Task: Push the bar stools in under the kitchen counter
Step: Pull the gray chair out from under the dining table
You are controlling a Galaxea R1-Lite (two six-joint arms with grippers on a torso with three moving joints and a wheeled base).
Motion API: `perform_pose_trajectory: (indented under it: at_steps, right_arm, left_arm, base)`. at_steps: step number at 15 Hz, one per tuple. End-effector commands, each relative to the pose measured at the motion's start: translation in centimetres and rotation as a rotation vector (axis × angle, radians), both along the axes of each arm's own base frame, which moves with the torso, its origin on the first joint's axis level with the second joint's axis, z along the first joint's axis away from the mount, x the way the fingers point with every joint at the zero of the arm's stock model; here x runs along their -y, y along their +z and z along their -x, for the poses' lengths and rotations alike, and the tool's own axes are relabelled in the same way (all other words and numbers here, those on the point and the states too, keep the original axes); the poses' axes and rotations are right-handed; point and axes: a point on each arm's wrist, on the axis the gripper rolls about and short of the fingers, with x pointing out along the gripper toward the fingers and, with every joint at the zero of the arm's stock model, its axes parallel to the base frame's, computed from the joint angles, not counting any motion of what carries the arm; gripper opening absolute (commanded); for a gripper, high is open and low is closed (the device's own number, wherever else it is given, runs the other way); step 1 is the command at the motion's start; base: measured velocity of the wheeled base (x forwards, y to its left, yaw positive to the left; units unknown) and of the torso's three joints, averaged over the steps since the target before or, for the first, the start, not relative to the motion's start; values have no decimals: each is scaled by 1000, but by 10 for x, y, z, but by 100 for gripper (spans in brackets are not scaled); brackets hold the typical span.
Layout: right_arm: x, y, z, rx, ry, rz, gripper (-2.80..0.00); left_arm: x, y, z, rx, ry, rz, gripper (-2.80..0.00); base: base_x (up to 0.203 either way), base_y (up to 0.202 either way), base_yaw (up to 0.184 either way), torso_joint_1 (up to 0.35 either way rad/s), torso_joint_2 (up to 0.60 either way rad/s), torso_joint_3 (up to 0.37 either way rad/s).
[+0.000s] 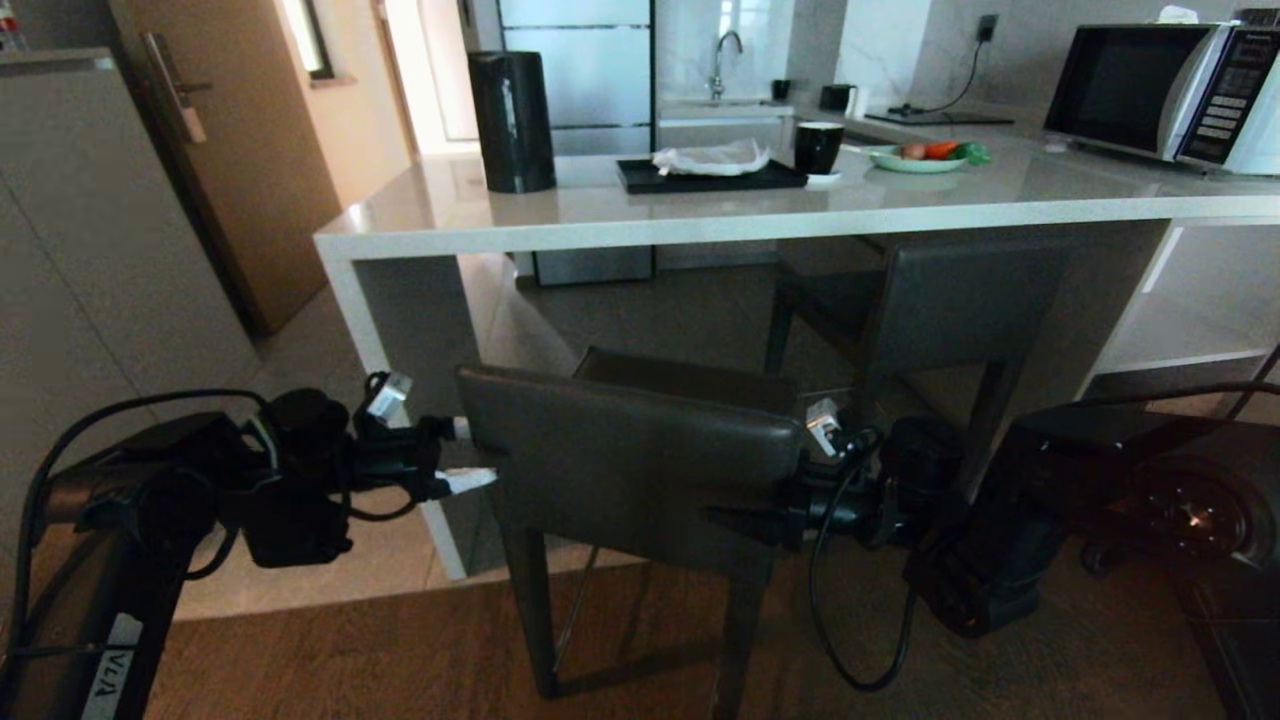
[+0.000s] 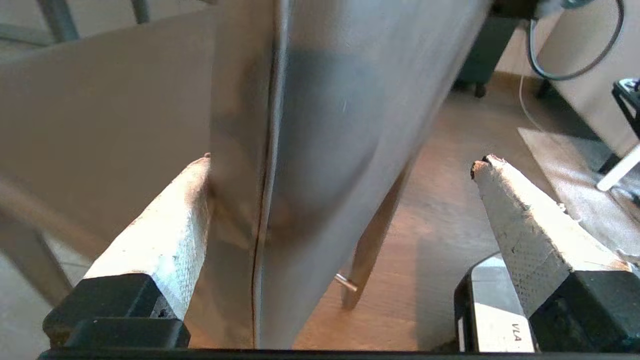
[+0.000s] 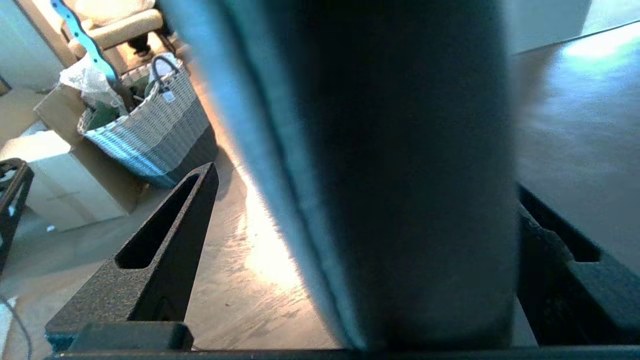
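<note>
Near bar stool [image 1: 640, 450] out from the kitchen counter [image 1: 600, 215], on the wood floor, backrest toward the robot. Far bar stool [image 1: 950, 300] tucked under the worktop at right. Left gripper [image 1: 478, 455] at the backrest's left end, fingers [image 2: 165, 235] spread wide, one against the edge. Right gripper [image 1: 775, 505] at the backrest's right end, fingers [image 3: 150, 255] apart, straddling the backrest without clamping.

So the near stool [image 1: 640, 450] sits out in front of the table [image 1: 600, 215], with the far stool [image 1: 950, 300] tucked under it to the right. Left gripper [image 1: 478, 455] is at the backrest's left end, right gripper [image 1: 775, 505] at its right end. Kettle [image 1: 512, 107], tray [image 1: 705, 177], mug [image 1: 818, 147], plate [image 1: 915, 160] and microwave [image 1: 1165, 90] sit on the table.
</note>
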Motion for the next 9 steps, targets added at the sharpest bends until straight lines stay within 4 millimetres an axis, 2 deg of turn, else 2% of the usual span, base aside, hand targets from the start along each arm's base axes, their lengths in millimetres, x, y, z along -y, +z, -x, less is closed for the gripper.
perform_pose_trajectory:
  at_steps: [1, 6, 9]
  right_arm:
    - [-1, 0, 1, 7, 6, -2, 0]
    - [-1, -3, 0, 0, 5, -1, 0]
    - [-2, -3, 0, 1, 5, -1, 0]
  left_arm:
    - [13, 14, 14, 35, -45, -8, 0]
    - [28, 6, 55, 4, -113, -19, 0]
    - [23, 7, 71, 9, -106, -21, 0]
  base:
    - [0, 0, 0, 0, 0, 0]
    - [0, 0, 0, 0, 0, 0]
    - [0, 0, 0, 0, 0, 0]
